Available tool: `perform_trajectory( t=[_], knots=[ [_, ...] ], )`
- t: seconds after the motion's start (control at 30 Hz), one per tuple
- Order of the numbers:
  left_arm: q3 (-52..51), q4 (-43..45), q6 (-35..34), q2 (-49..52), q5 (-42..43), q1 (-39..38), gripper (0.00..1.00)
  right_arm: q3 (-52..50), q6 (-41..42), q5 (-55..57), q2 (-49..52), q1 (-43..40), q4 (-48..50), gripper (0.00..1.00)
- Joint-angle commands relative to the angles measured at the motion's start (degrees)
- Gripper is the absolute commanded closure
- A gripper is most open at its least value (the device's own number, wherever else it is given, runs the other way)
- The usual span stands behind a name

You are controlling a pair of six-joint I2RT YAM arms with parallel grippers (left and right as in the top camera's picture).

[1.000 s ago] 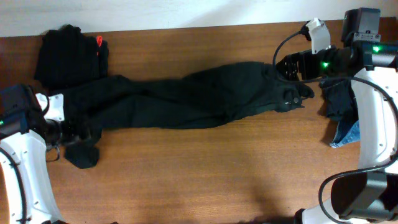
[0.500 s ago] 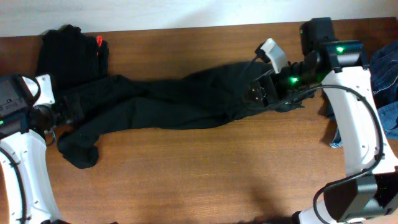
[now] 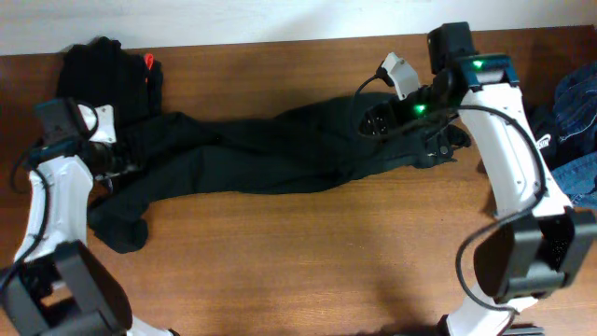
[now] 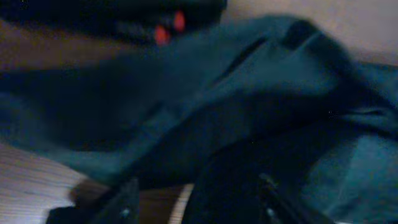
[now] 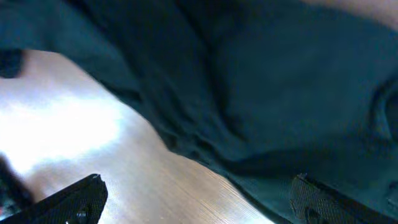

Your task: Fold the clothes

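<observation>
A dark green pair of trousers (image 3: 270,149) lies stretched across the table, legs to the left and waist to the right. One leg end (image 3: 121,229) is bunched at the front left. My left gripper (image 3: 114,159) hovers over the legs. In the left wrist view it (image 4: 196,205) is open, with dark cloth (image 4: 249,112) and a strip of wood under its fingers. My right gripper (image 3: 375,121) is over the waist. In the right wrist view it (image 5: 199,199) is wide open and empty, above the cloth's edge (image 5: 261,93) and bare table.
A pile of black clothes (image 3: 103,79) with a red tag (image 3: 149,63) lies at the back left, also in the left wrist view (image 4: 168,31). Blue denim and dark clothes (image 3: 571,131) lie at the right edge. Bare wooden table (image 3: 298,261) spreads in front.
My right arm has shifted a little left over the trousers' waist. My left arm has moved towards the back, from the bunched leg end up over the legs.
</observation>
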Motion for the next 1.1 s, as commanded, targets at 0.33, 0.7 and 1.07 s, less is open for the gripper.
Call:
perform_trajectory(
  t=[0.33, 0.7, 1.07],
  knots=[
    [0.7, -2.6, 0.9, 6.5, -1.8, -0.2, 0.47, 0.2, 6.8, 11.9, 14.3, 0.1, 1.9, 0.01],
    [0.7, -4.5, 0.9, 14.9, -2.7, -0.2, 0.51, 0.0, 11.7, 21.4, 18.9, -2.4, 1.3, 0.01],
    [0.7, -8.4, 0.9, 18.4, -5.2, -0.2, 0.58, 0.0, 9.6, 21.2, 19.1, -5.9, 8.7, 0.01]
  ],
)
